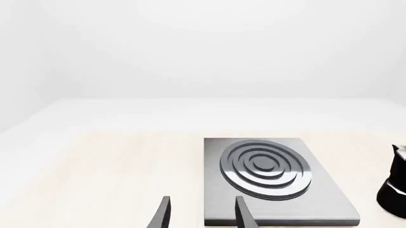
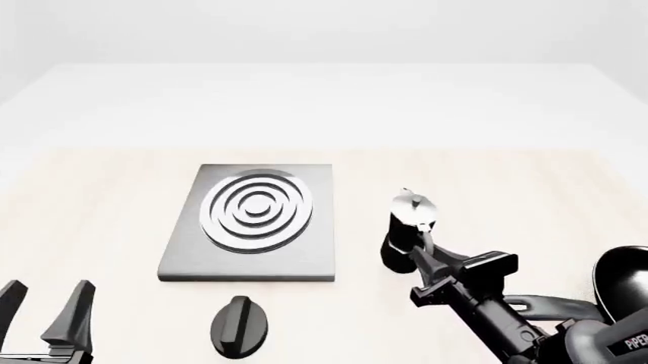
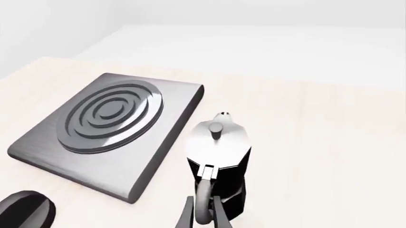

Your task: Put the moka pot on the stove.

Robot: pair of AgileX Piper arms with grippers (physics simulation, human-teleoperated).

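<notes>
Moka pot [image 3: 219, 156] handle pinched by right gripper [image 3: 201, 213]; left gripper [image 2: 45, 303] spread, empty; arm lettered "PIPER".

Flat grey rect. stove plate [image 1: 277, 183] w/ silver concentric-ring burner lies on pale wooden table [image 1: 95, 180]. Left claw [image 1: 201, 213]: two dark fingertips apart, one over the plate's near edge. Black moka pot [image 1: 394, 187] cut off at frame edge, beside the plate.

A pale, light-wood table top [image 2: 526, 189] with a faint grain fills the lower part of the front view. Beyond its far edge lies a plain white floor [image 2: 324, 98], which meets a bare white wall [image 2: 324, 30]. The light is soft, even and bright, casting almost no shadows.
</notes>
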